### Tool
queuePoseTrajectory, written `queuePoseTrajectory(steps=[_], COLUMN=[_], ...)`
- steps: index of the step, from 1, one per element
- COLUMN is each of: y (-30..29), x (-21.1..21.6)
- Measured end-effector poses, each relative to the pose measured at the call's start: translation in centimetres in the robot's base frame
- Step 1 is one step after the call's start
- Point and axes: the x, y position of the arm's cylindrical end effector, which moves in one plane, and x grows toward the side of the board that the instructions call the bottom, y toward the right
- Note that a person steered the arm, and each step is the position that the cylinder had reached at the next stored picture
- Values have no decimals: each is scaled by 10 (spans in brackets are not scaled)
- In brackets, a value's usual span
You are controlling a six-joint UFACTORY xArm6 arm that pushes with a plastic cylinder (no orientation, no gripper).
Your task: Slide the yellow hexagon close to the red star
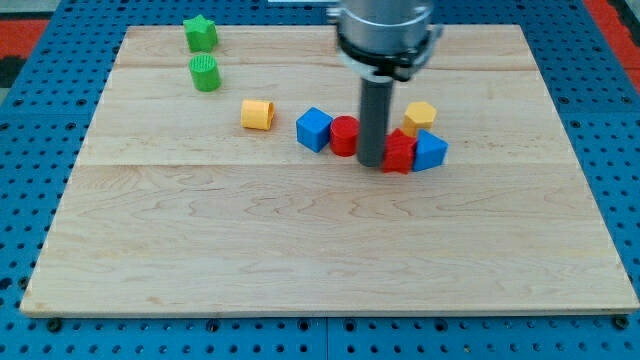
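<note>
You see my tip (pixel 370 163) on the wooden surface (pixel 300 250), touching the red star block (pixel 399 153); the yellow hexagon block (pixel 420 116) sits just beyond, upper right. No gripper fitted.

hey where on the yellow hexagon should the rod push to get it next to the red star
There's no gripper, so push rather than grip. The yellow hexagon sits just above the red star, nearly touching. Put my tip on its top face, coming from the view's top, and nudge it gently downward.
</note>
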Motion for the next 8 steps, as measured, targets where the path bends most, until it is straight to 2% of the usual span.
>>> queuePoseTrajectory(steps=[2, 3, 4, 5, 7, 8], y=[72, 86, 105, 117, 107, 90], x=[1, 41, 36, 4, -6, 14])
